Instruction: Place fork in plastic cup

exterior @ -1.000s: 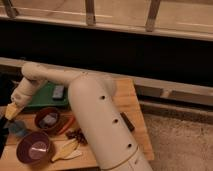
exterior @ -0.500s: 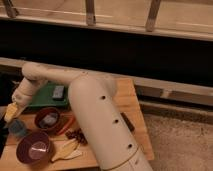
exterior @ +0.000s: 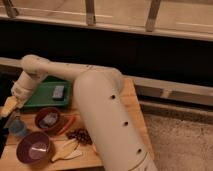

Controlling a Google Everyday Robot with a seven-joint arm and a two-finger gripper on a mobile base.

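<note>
My gripper [exterior: 10, 107] is at the far left of the wooden table, at the end of the white arm [exterior: 95, 107], with a yellowish tip. It hangs just above and left of the small bluish plastic cup [exterior: 19, 129], which stands upright near the table's left edge. A thin grey shape between the gripper and the cup may be the fork, but I cannot tell for sure.
A green tray [exterior: 42, 100] with a dark block [exterior: 58, 91] lies behind the cup. A dark red bowl [exterior: 48, 120], a purple bowl [exterior: 34, 149], a red pepper [exterior: 67, 125], dark grapes [exterior: 80, 135] and pale wooden pieces [exterior: 67, 150] lie on the table [exterior: 132, 107].
</note>
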